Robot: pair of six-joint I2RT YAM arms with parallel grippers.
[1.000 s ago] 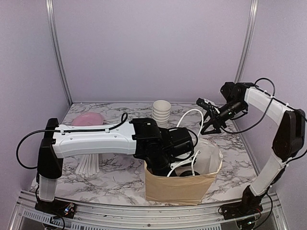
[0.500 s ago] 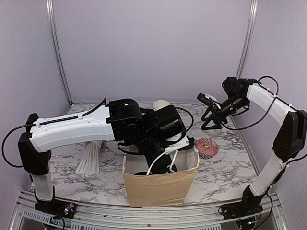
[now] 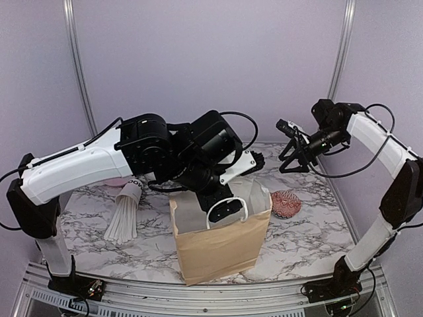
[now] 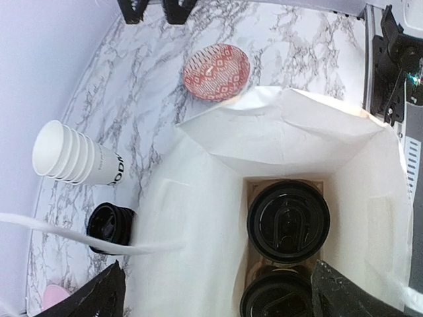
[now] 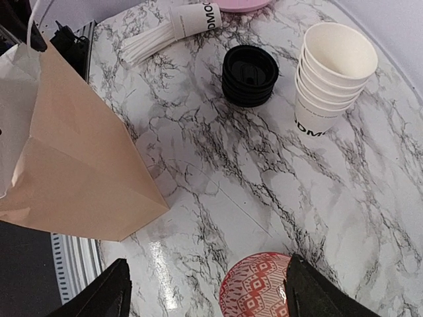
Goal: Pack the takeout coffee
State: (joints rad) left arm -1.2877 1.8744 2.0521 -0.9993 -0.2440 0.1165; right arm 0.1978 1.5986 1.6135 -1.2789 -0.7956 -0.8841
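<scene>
Two takeout coffee cups stand side by side in the bottom of the brown paper bag (image 3: 221,244), and only their black lids show, one (image 4: 288,221) whole and the other (image 4: 276,297) partly cut off by the frame edge. My left gripper (image 3: 210,191) hangs open above the bag's mouth (image 4: 221,304), holding nothing. The bag's white handles stick up under it. Off to the right, my right gripper (image 3: 294,162) is open and empty, high over the marble table near a red patterned bowl (image 5: 254,290).
A stack of lidless white cups (image 5: 334,72) and a pile of black lids (image 5: 250,74) sit behind the bag. A cup of white straws (image 3: 125,208) lies at the left, with a pink plate (image 5: 238,3) beyond it. The red bowl (image 3: 285,203) lies right of the bag.
My left arm has lifted out of the bag and its jaws have spread wide. The bag has shifted left and now stands taller. The right arm rose slightly.
</scene>
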